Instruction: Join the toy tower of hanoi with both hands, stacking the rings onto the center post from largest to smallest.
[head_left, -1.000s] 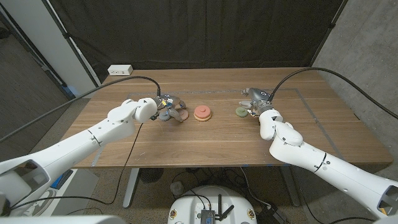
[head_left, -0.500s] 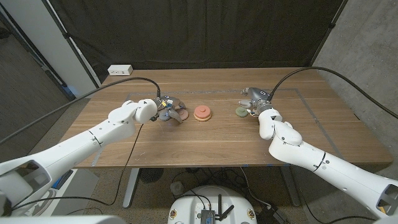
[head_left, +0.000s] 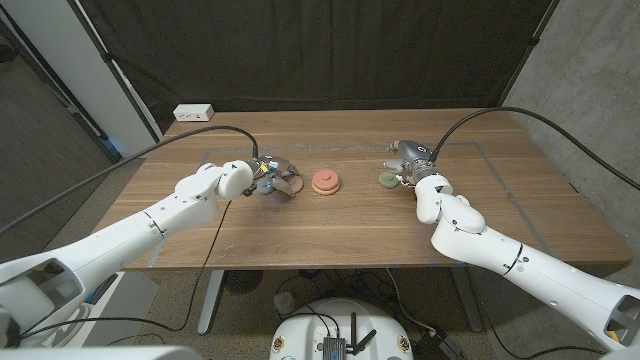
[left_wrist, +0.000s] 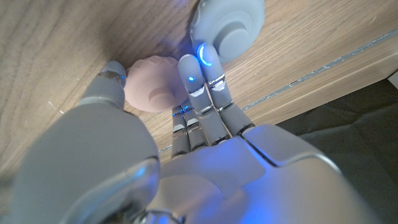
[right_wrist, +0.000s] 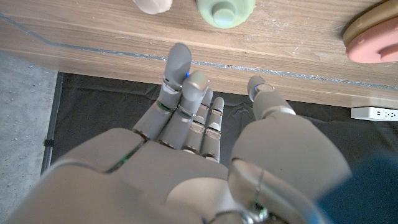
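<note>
Head view is showing the left hand (head_left: 268, 178) reaching over small pieces on the wooden table (head_left: 330, 230), with the stacked tower (head_left: 325, 181) sitting just beyond its fingertips. Left wrist view is showing its fingers (left_wrist: 198, 84) curling around a pink piece (left_wrist: 152, 91), touching it, beside a grey-blue ring (left_wrist: 227, 26). Right hand (head_left: 408, 165) is hovering with fingers apart, holding nothing, a green ring (right_wrist: 226, 10) lying just ahead of them.

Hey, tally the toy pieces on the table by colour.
Pale pink rounded toy rings: 2
Grey-blue rounded toy ring: 1
Pale green rounded toy ring: 1
Salmon toy ring: 1
Tan wooden base: 1
Total: 6
</note>
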